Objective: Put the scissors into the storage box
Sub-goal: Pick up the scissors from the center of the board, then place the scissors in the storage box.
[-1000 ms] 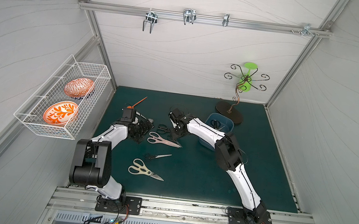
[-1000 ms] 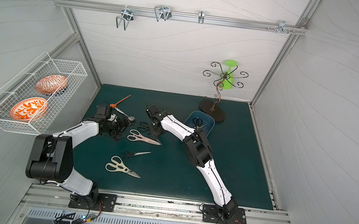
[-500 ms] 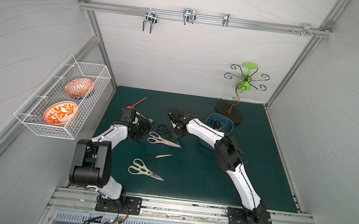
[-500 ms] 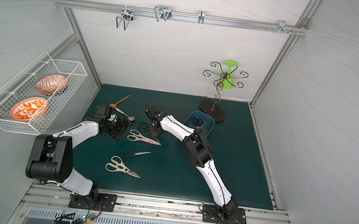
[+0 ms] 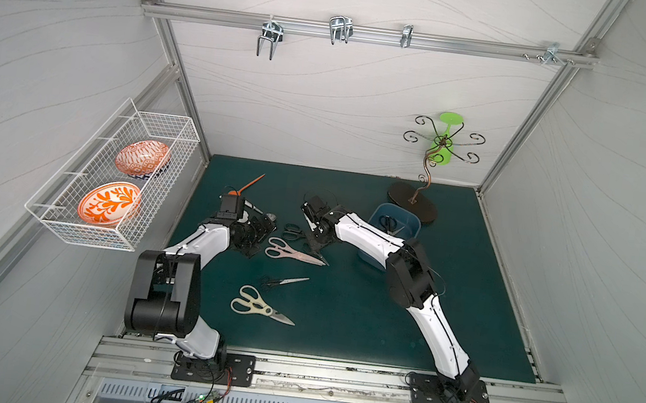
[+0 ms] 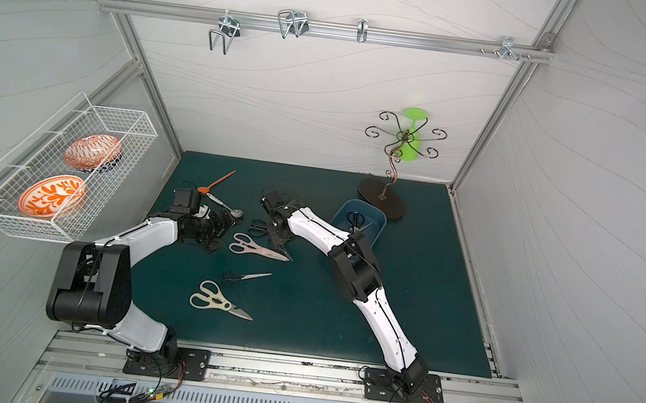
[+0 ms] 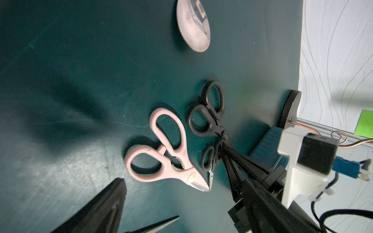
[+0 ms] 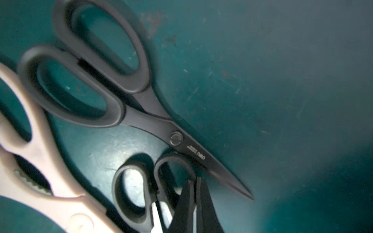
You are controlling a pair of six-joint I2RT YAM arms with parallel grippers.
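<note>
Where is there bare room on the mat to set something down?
Widest: mat between the right arm and the wall beside it. Also the strip between cream shears and front rail. Crowded around the pink shears, left claw and right claw.

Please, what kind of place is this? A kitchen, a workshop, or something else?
Probably a robot test booth, not a kitchen. Two arms are bolted to a rail, white walls sit in an aluminium frame, and scissors lie on a green mat.
</note>
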